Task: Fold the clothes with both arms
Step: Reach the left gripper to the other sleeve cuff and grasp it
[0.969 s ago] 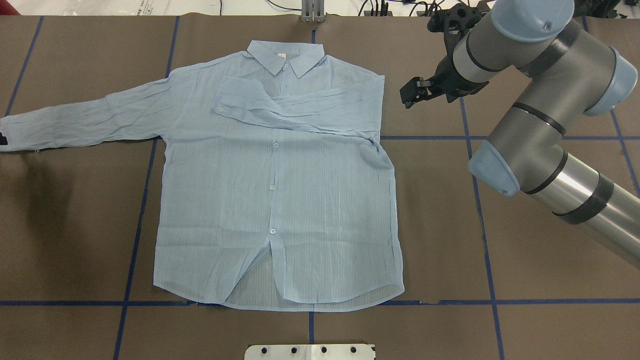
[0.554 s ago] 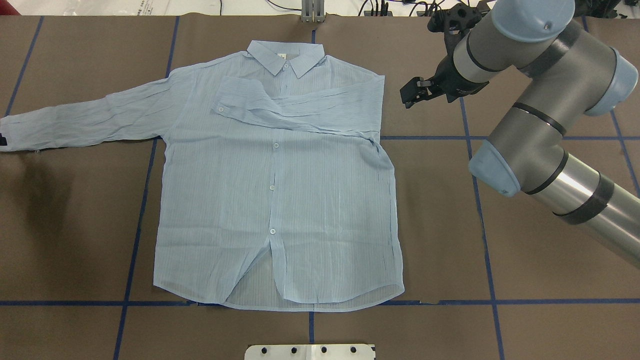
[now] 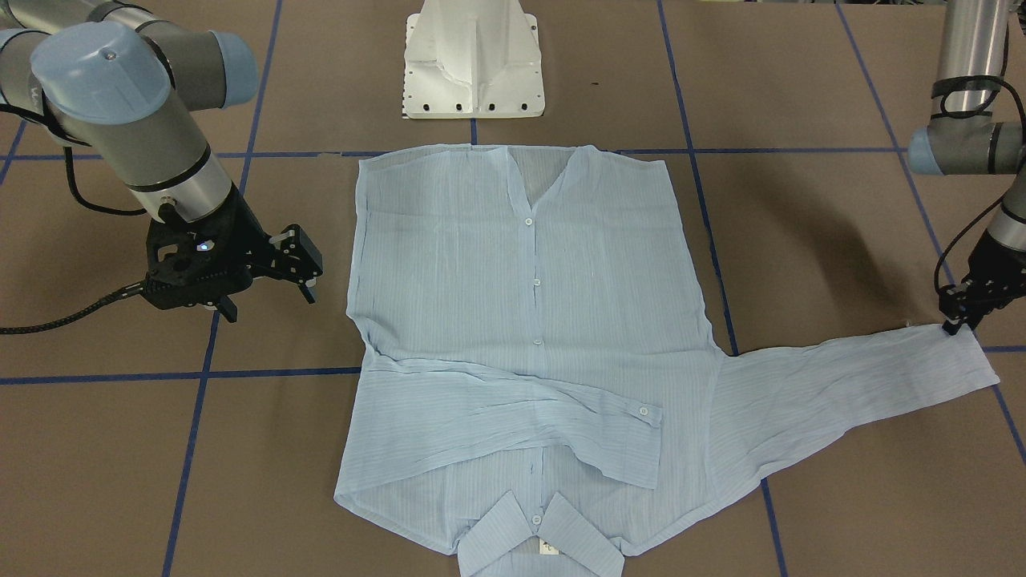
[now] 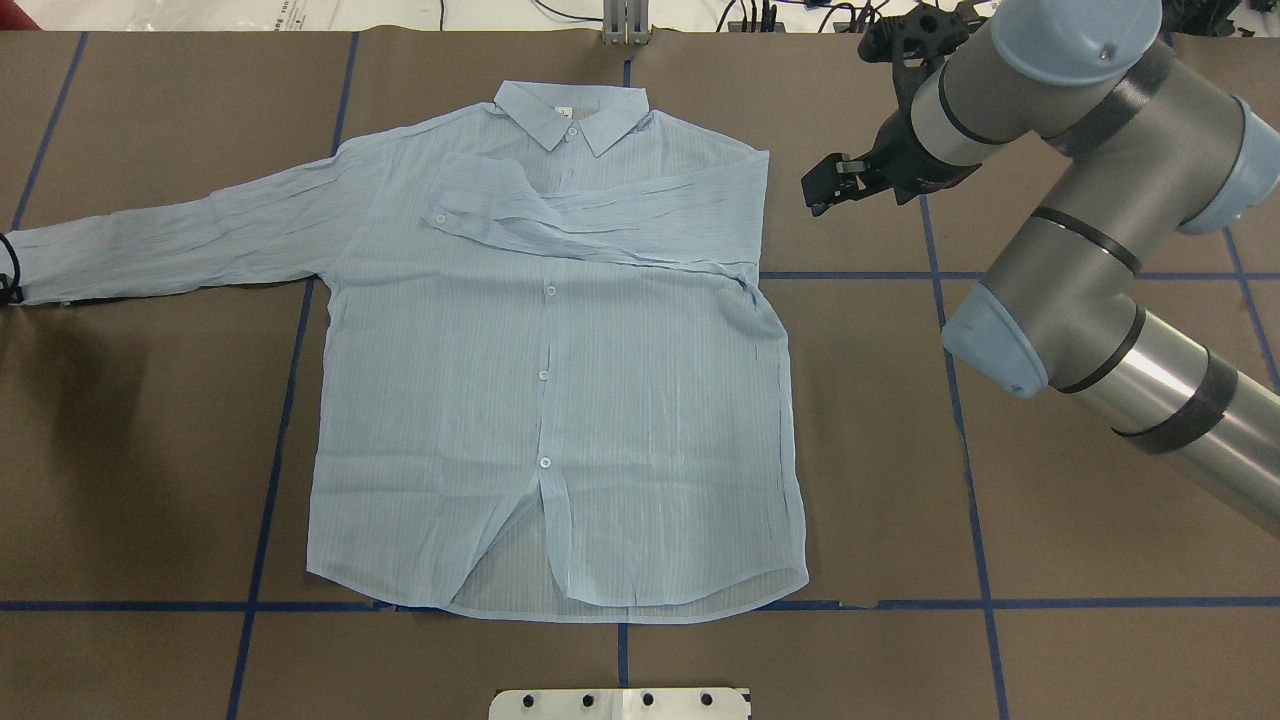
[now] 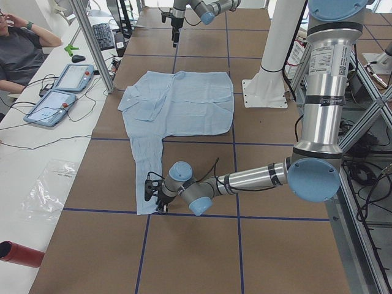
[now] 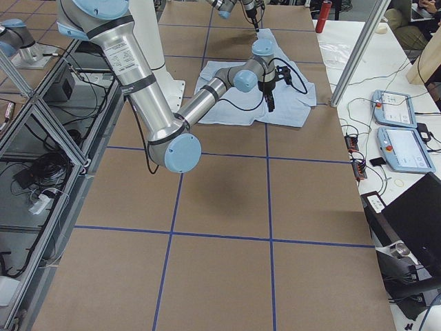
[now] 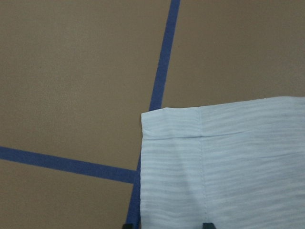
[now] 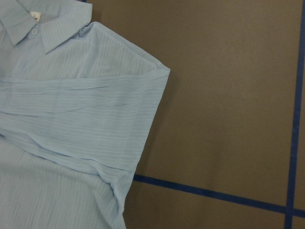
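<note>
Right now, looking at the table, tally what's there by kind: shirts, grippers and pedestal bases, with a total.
Shirt: 1
Grippers: 2, the left gripper and the right gripper
White pedestal base: 1
Total: 4

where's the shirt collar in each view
front-facing: collar bottom centre
overhead: top centre
exterior left: upper left
exterior right: too small to tell
left wrist: not in it
right wrist: top left corner
landmark: the folded sleeve lies right beside it
</note>
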`<state>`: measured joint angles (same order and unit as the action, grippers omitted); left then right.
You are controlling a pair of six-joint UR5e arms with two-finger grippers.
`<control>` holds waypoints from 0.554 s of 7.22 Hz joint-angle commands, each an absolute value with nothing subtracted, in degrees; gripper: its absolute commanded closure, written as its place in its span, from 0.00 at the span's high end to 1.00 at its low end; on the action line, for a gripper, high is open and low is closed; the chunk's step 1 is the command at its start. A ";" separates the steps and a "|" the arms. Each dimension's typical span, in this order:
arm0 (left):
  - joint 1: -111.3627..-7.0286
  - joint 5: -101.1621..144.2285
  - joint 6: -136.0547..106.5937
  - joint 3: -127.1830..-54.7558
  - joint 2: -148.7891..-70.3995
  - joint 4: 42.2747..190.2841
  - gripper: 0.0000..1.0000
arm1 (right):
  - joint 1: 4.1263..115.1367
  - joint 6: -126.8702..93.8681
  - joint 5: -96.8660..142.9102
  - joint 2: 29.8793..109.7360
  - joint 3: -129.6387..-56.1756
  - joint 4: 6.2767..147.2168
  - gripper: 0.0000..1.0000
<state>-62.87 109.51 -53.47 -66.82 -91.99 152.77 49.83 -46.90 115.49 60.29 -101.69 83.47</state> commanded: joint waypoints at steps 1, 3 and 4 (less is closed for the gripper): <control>-62.84 110.21 -53.35 -68.19 -91.85 152.67 0.00 | 49.83 -46.93 115.49 60.55 -101.95 83.50 1.00; -63.19 114.75 -53.26 -73.36 -91.32 150.83 0.00 | 49.83 -46.85 115.58 61.17 -101.87 83.41 1.00; -63.37 115.39 -53.26 -76.26 -91.49 148.91 0.00 | 49.83 -46.85 115.75 61.69 -101.95 83.15 1.00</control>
<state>-63.17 113.64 -53.29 -72.93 -91.47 150.81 49.83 -46.86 115.59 61.16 -101.92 83.36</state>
